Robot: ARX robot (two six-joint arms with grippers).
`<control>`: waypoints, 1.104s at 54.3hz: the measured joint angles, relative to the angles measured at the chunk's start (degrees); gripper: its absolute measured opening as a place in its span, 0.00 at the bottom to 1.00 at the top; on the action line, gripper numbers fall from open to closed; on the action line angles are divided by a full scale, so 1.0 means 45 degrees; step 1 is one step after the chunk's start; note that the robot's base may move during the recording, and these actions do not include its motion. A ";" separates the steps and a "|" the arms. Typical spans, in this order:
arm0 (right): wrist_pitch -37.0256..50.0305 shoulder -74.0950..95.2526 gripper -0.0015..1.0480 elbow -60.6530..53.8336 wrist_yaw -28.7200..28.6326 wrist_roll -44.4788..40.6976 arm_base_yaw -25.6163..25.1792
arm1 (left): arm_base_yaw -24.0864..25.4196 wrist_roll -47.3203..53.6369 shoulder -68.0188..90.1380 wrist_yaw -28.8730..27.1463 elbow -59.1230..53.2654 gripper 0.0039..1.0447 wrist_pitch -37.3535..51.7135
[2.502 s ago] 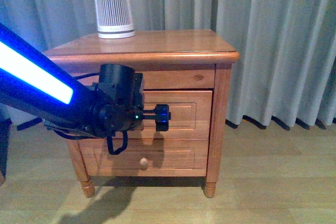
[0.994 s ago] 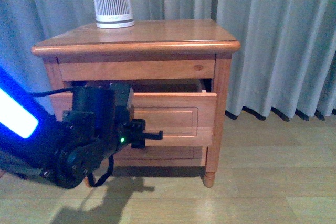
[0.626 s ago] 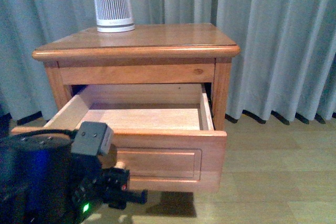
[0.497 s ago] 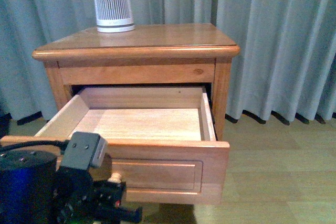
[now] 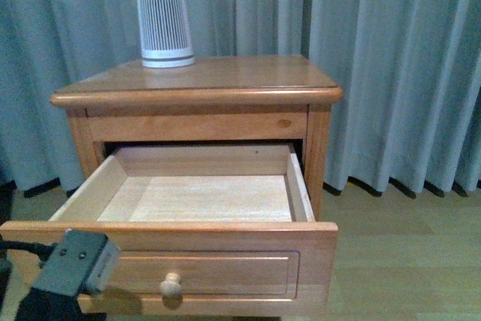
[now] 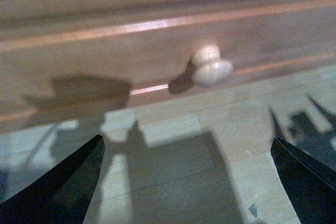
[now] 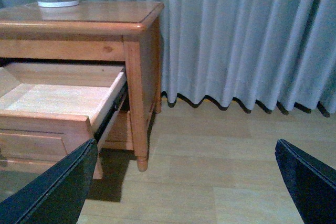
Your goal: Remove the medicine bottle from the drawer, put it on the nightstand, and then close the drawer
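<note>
The nightstand (image 5: 225, 80) stands before me with its upper drawer (image 5: 203, 197) pulled far out. The drawer's pale floor shows bare; no medicine bottle is in view in any frame. The drawer's round knob (image 5: 170, 285) is free. Only the wrist of my left arm (image 5: 75, 264) shows, at the bottom left, in front of the drawer front. In the left wrist view the open left gripper (image 6: 189, 187) hangs over the floor, a little back from the knob (image 6: 211, 69). My right gripper (image 7: 181, 187) is open and empty over the floor, to the right of the nightstand (image 7: 134, 30).
A large ribbed white-grey cylinder (image 5: 164, 24) stands at the back left of the nightstand top. Grey curtains (image 5: 391, 65) hang behind. Pale wood floor (image 7: 220, 171) lies to the right of the nightstand.
The drawer has come further out toward me. My left arm has dropped to the bottom left corner and is off the knob, which now shows free.
</note>
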 joint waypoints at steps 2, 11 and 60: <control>0.0000 0.0000 1.00 0.0000 0.0000 0.0000 0.0000 | 0.0204 0.0029 -0.0850 0.0291 0.0199 0.93 -0.0748; 0.0000 0.0000 1.00 0.0000 0.0000 -0.0005 0.0000 | 0.1477 0.0233 -0.5668 0.1996 0.2011 0.94 -0.4677; 0.0000 0.0000 1.00 0.0000 0.0044 0.0000 0.0000 | 0.2905 0.0044 -1.7452 -0.2050 -0.4342 0.03 -0.6460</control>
